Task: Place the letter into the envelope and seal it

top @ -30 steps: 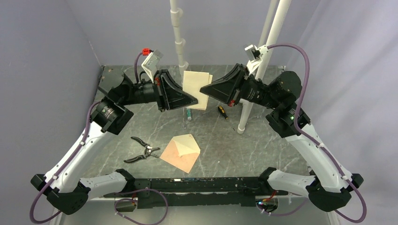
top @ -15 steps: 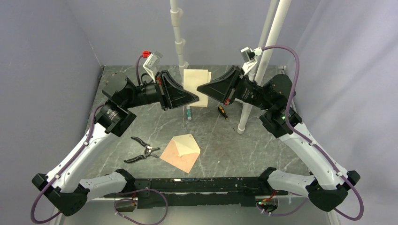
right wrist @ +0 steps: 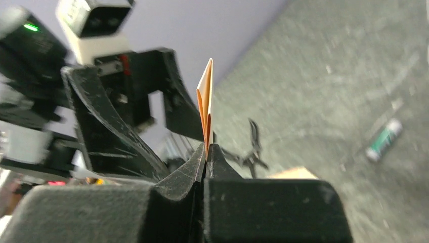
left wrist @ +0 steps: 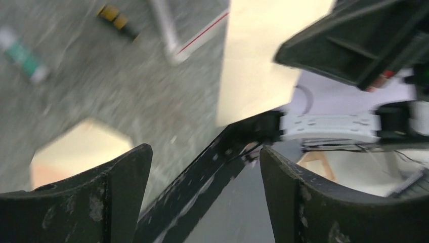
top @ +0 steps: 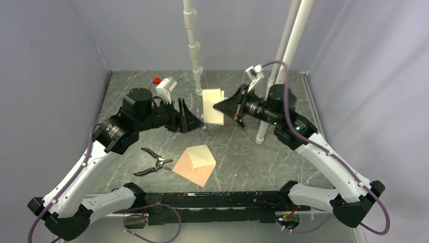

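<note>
The letter point(top: 212, 105), a pale tan sheet, hangs in the air above the back of the table, with my right gripper point(top: 218, 106) shut on its right edge. In the right wrist view the letter point(right wrist: 206, 104) stands edge-on, rising from the closed gripper point(right wrist: 206, 152). My left gripper point(top: 194, 120) is open just left of the sheet, apart from it. In the left wrist view the letter point(left wrist: 258, 55) shows beyond the spread fingers point(left wrist: 126, 192). The envelope point(top: 195, 164) lies flat near the front of the table with its flap open, and the envelope point(left wrist: 76, 152) also shows there.
Black pliers point(top: 152, 163) lie left of the envelope. A green marker point(top: 204, 124) and a small screwdriver point(top: 239, 120) lie under the held sheet. Two white poles point(top: 192, 45) point(top: 275, 81) rise at the back. The black rail point(top: 202, 197) runs along the near edge.
My left gripper has opened, let go of the letter and drawn back to the left and lower. The right gripper still holds the letter and has lowered it.
</note>
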You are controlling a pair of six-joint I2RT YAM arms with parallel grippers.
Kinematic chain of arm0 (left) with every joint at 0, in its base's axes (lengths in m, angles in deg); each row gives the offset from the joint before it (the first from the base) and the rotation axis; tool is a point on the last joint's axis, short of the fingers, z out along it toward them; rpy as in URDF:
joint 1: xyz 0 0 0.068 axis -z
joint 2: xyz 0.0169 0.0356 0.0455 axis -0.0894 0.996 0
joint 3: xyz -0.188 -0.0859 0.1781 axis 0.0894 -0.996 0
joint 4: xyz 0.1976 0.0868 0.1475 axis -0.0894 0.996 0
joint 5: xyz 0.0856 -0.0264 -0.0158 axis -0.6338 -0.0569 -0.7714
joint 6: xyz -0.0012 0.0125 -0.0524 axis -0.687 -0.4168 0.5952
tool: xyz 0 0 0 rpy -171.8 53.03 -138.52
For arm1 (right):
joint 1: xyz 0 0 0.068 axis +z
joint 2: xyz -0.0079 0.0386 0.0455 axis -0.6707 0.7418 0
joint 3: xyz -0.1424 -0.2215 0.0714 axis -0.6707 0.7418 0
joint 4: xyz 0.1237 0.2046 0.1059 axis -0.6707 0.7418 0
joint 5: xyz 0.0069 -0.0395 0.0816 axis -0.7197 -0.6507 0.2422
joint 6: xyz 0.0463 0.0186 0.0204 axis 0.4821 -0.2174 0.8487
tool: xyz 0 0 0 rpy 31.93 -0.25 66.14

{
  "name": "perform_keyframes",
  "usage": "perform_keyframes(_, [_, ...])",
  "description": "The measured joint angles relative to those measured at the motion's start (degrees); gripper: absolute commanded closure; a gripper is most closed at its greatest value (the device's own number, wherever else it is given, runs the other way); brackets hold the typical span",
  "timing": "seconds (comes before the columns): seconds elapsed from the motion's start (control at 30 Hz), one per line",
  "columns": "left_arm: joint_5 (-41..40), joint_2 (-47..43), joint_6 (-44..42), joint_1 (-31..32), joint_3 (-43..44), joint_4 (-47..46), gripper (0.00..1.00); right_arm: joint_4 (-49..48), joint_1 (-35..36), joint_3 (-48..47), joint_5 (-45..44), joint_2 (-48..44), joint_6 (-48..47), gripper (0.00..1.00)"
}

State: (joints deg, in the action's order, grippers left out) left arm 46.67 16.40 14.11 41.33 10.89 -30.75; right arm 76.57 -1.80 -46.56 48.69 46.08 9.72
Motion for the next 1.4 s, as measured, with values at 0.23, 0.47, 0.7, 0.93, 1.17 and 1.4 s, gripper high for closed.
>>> perform_keyframes(0.23, [-15.04, 0.31, 6.23, -0.02, -9.99, 22.1, 0.14, 6.23, 5.35, 10.27, -5.66, 4.31, -5.14, 1.0])
perform_keyframes(0.47, [-18.03, 2.51, 14.69, 0.0, -26.53, 27.71, 0.07, 6.69, 8.79, 15.54, -10.14, 8.68, -5.57, 1.0])
perform_keyframes(0.7, [-13.75, 7.96, 18.34, 0.0, -31.56, 19.5, 0.08, 4.79, 9.31, 19.12, -13.2, 10.38, -2.8, 1.0])
perform_keyframes(0.93, [-14.27, 11.15, 18.99, 0.04, -39.08, 5.92, 0.09, 4.24, 9.31, 20.04, -14.67, 10.75, -2.23, 1.0])
perform_keyframes(1.17, [-15.34, 12.61, 20.33, 0.11, -42.32, -1.14, 0.28, 4.07, 9.31, 20.04, -14.73, 11.45, -2.21, 1.0])
perform_keyframes(1.4, [-17.79, 16.41, 19.54, 0.15, -40.02, -3.91, 0.33, 6.43, 9.16, 20.09, -14.86, 13.51, -1.38, 1.0])
